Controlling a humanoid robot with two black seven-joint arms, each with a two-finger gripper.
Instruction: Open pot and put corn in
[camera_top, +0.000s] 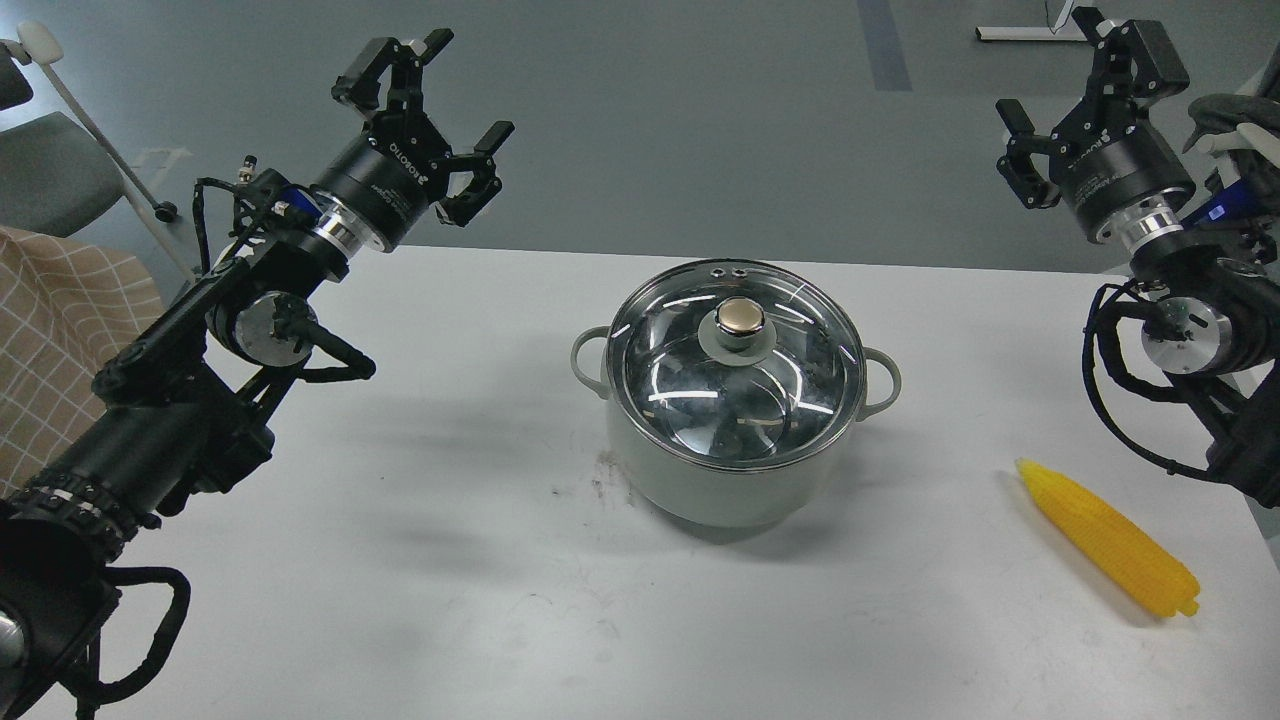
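Note:
The pale grey-green pot (720, 485) stands in the middle of the white table (450, 560). Its glass lid (665, 385) with a gold knob (740, 316) sits closed on top. The yellow corn cob (1108, 538) lies on the table at the right, pointed end toward the pot. My left gripper (428, 88) is open and empty, raised above the table's far left edge. My right gripper (1085, 75) is open and empty, raised high at the far right, well above the corn.
A chair (50, 170) and a checked tan cloth (60, 340) are off the table at the left. Grey floor lies beyond the table's far edge. A small dark smudge (600, 480) marks the table beside the pot.

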